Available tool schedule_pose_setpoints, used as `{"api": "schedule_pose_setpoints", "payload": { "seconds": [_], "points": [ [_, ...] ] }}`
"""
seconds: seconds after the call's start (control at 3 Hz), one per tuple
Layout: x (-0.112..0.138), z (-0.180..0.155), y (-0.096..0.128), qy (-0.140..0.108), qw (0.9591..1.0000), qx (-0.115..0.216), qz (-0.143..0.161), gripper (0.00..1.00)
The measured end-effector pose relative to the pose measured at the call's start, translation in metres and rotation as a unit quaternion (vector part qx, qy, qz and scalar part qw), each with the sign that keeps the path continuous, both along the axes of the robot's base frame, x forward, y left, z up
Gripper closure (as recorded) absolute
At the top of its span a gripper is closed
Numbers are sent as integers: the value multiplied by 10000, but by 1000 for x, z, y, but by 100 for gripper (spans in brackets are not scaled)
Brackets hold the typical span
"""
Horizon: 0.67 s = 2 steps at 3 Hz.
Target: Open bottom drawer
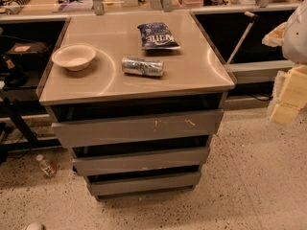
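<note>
The grey metal cabinet (134, 80) stands in the middle of the view with three handleless slanted drawer fronts. The bottom drawer (144, 183) is the lowest and narrowest-looking front, plain grey, with a dark gap above it; its inside does not show. Above it are the middle front (141, 160) and the widest top front (139, 127) with white scratch marks. My arm's white body (297, 32) and the pale yellow gripper (289, 96) are at the right edge of the view, well right of the cabinet and above the floor, touching no drawer.
On the cabinet top lie a white bowl (74, 56), a blue chip bag (157, 36) and a crushed can (142, 66). A small bottle (46, 166) lies on the speckled floor at the left, near black stand legs (19, 123). A counter runs behind.
</note>
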State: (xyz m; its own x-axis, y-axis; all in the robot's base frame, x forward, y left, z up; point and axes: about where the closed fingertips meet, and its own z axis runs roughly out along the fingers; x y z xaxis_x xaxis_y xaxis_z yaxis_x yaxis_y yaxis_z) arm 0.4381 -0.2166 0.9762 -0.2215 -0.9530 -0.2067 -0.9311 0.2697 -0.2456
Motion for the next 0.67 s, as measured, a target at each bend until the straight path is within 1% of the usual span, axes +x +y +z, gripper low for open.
{"api": "schedule_pose_setpoints", "payload": {
  "seconds": [0.33, 0.67],
  "points": [
    [0, 0, 0, 0, 10000, 0, 0, 0],
    [-2, -5, 2, 22, 9999, 126, -21, 0]
  ]
}}
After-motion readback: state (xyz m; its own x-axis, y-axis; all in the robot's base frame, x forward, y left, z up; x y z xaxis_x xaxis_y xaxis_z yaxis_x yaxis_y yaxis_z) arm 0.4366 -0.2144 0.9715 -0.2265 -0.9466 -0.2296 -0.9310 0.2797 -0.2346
